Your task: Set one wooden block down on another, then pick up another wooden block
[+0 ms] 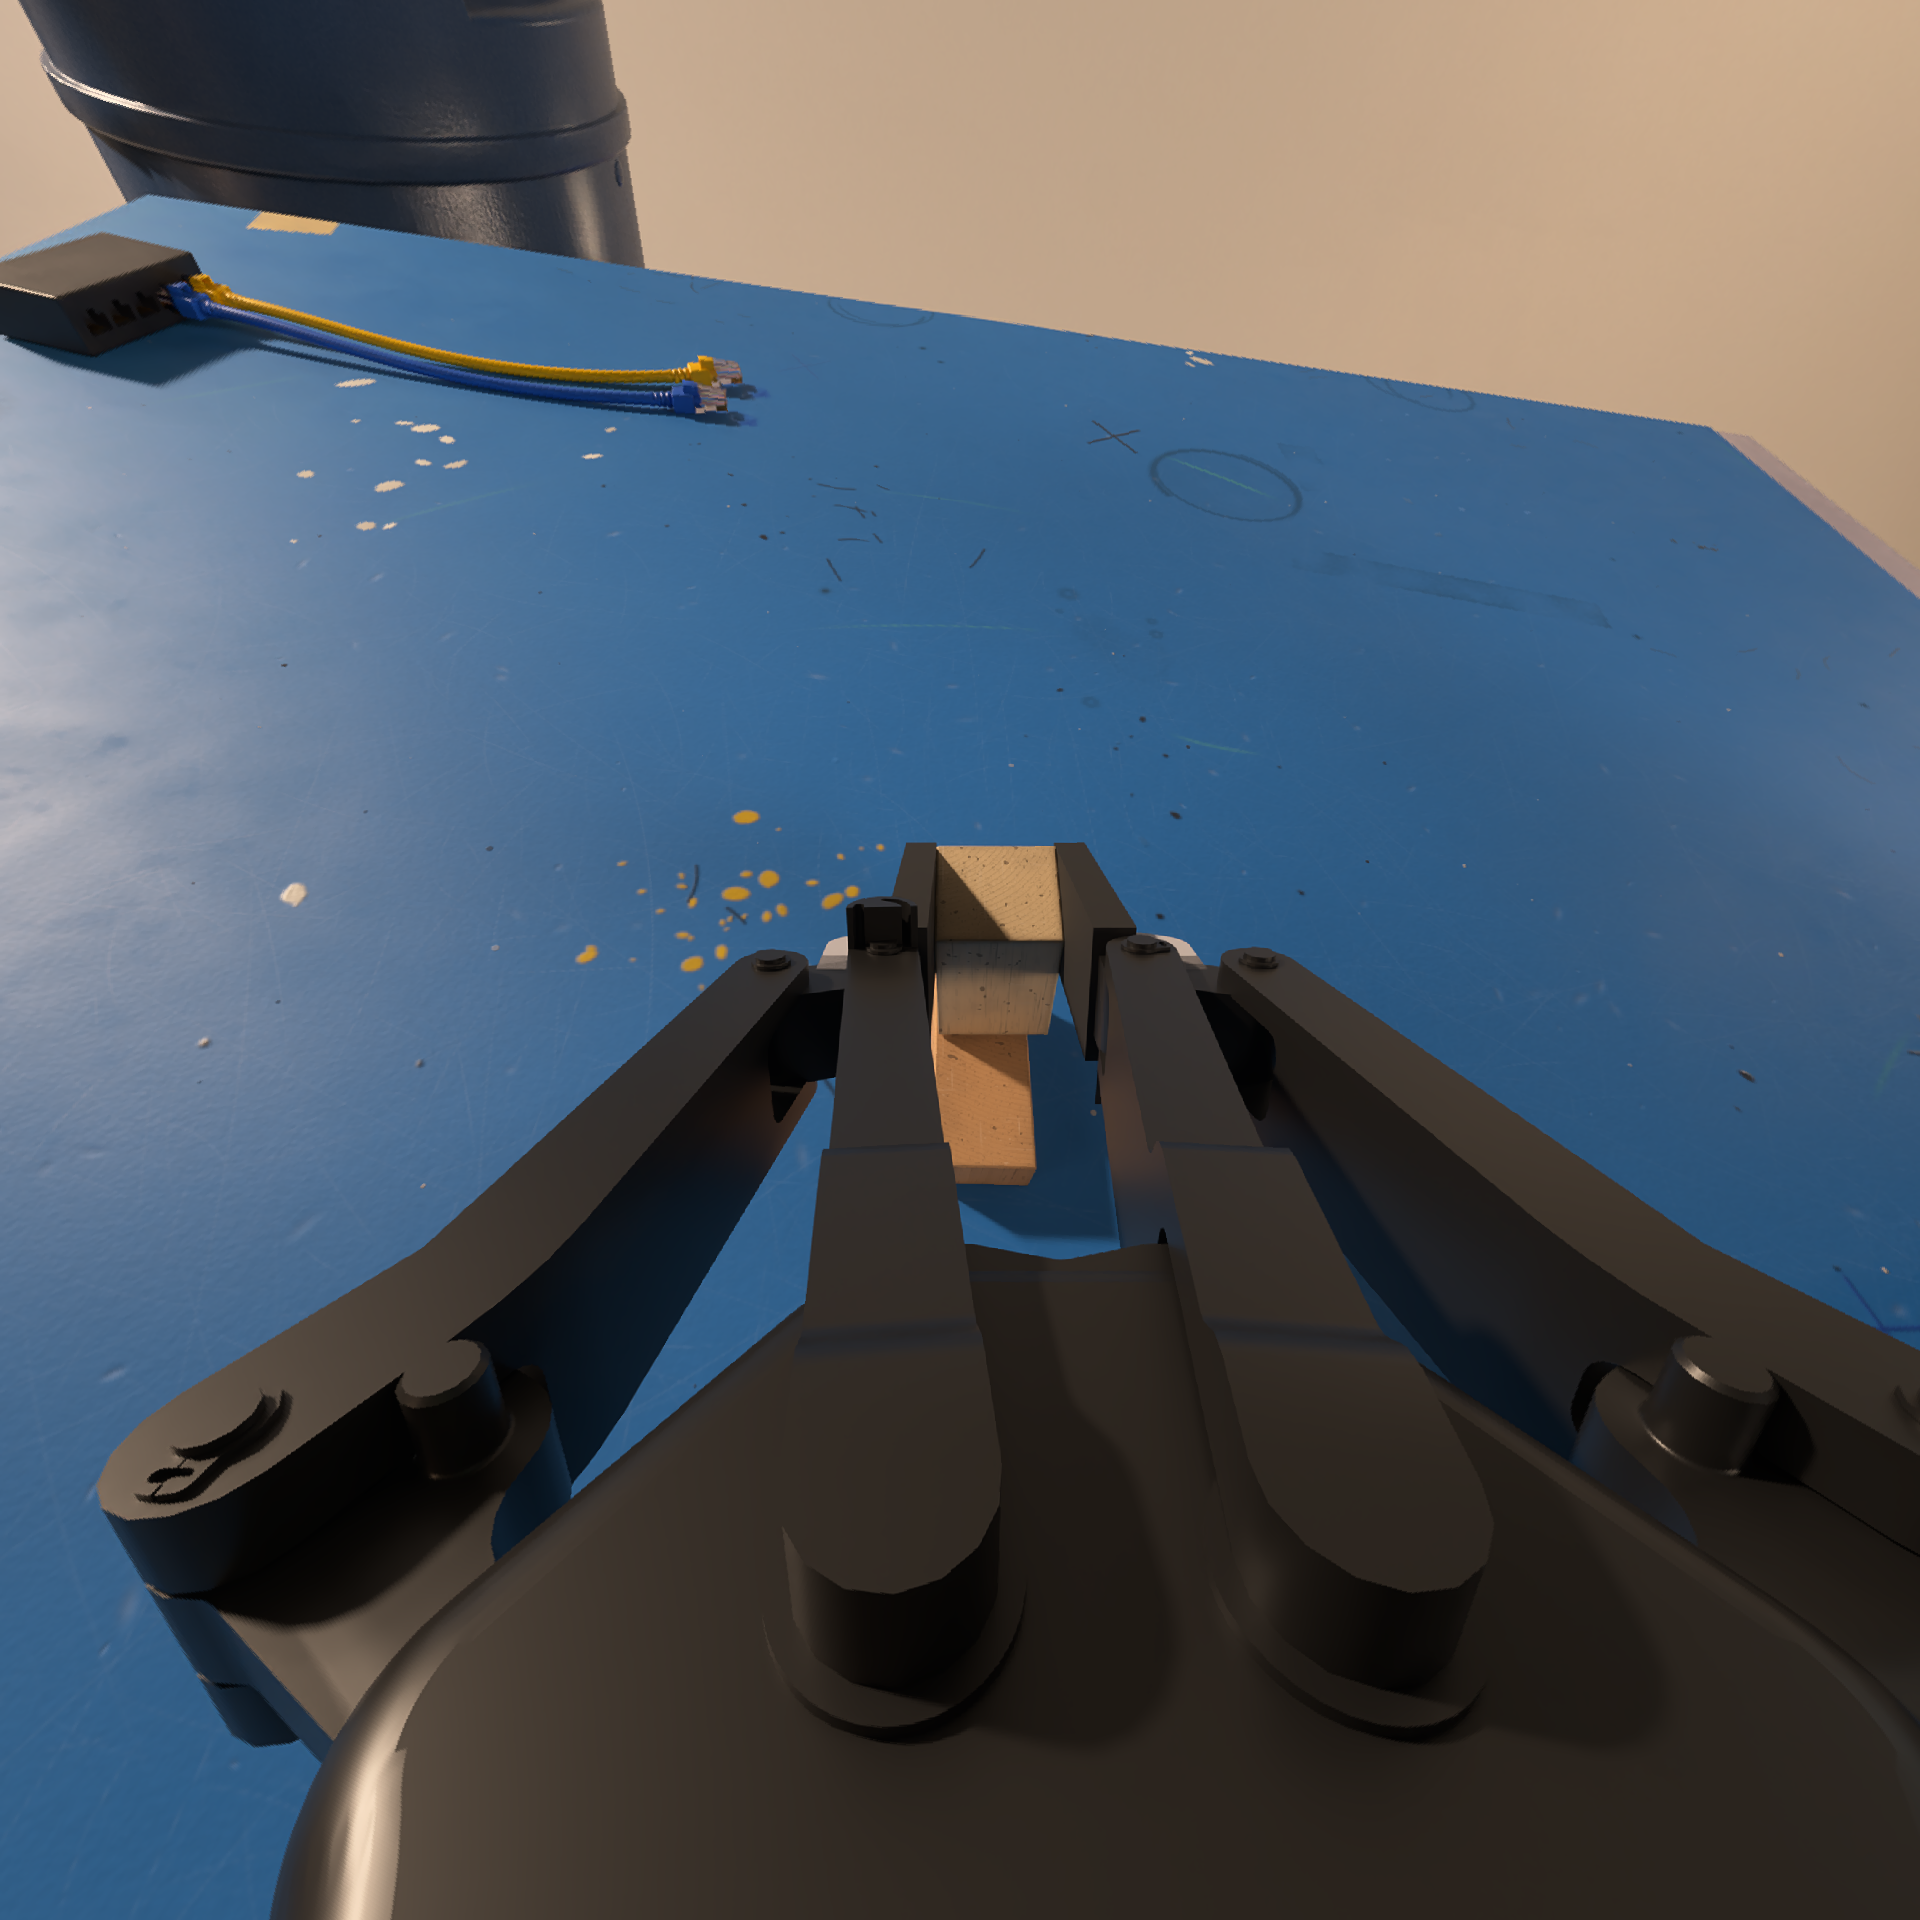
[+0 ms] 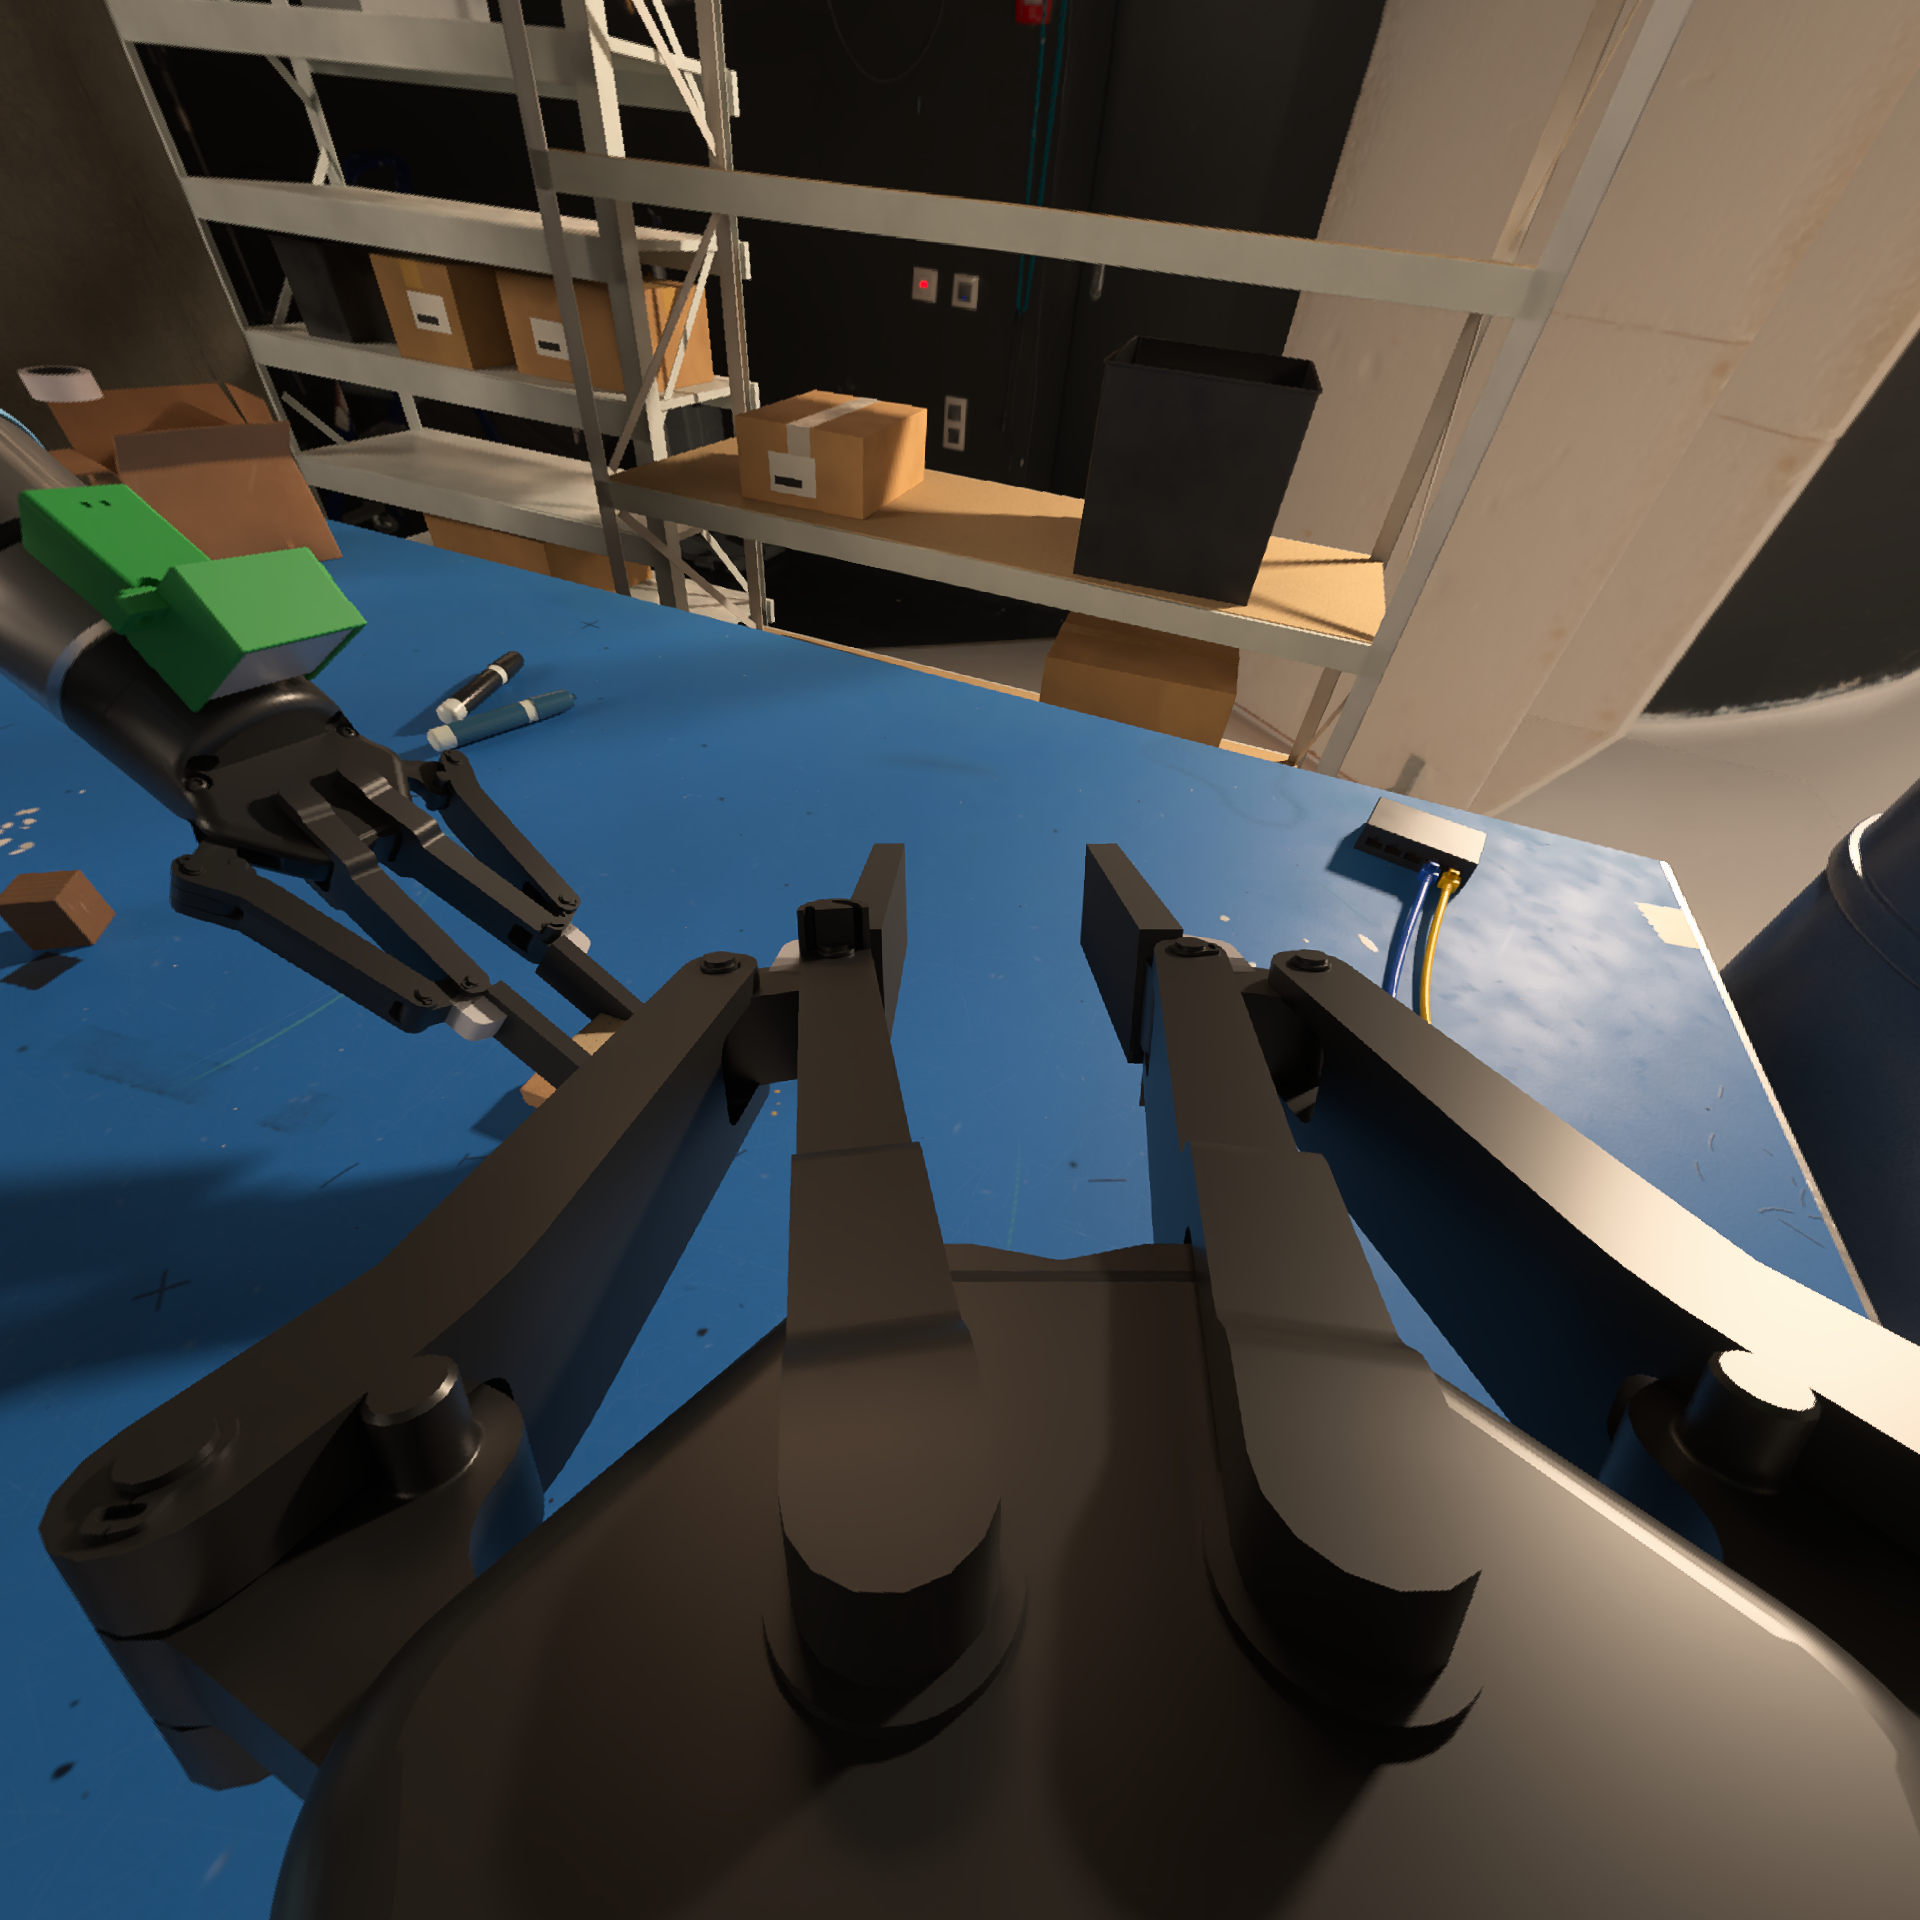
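Note:
My left gripper (image 1: 997, 894) is shut on a pale wooden block (image 1: 1000, 940). The block sits on or just above a longer orange-tan wooden block (image 1: 985, 1117) lying on the blue table (image 1: 1351, 779); I cannot tell whether they touch. In the right wrist view the left gripper (image 2: 594, 1023) reaches in from the left, and both blocks are mostly hidden behind my right gripper's linkage. My right gripper (image 2: 992, 914) is open and empty above the table. A dark brown wooden block (image 2: 57, 909) sits at the far left, tilted, with its shadow below it.
A black switch box (image 1: 88, 291) with a yellow and a blue cable (image 1: 468, 364) lies at the table's far corner, and also shows in the right wrist view (image 2: 1425, 831). Two markers (image 2: 499, 707) lie beyond the left arm. Shelving with cardboard boxes (image 2: 831, 452) and a black bin (image 2: 1195, 468) stands past the table edge.

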`<action>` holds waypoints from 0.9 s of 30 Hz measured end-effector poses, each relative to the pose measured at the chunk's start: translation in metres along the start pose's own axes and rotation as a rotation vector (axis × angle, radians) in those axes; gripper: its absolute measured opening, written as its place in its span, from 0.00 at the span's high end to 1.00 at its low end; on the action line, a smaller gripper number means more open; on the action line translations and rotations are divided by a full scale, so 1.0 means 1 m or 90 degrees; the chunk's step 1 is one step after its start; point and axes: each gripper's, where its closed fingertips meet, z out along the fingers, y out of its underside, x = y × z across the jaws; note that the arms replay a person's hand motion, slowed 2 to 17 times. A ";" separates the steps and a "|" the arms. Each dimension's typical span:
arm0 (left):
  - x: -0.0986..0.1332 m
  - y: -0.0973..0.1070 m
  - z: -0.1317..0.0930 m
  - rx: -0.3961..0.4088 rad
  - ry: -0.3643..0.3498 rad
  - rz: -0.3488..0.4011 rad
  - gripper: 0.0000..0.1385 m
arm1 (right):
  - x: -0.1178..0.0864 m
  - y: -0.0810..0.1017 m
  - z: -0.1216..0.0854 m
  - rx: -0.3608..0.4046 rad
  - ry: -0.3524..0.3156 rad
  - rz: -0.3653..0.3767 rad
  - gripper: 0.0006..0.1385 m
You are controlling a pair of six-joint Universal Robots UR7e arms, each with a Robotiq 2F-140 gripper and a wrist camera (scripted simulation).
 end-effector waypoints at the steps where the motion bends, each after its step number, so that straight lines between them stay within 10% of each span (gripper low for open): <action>1: 0.000 0.000 0.000 0.001 0.000 -0.001 0.78 | 0.000 0.000 0.000 -0.001 0.000 -0.002 0.67; 27: 0.001 0.009 -0.012 -0.006 0.001 -0.006 0.78 | -0.005 0.000 0.003 -0.005 -0.004 -0.017 0.67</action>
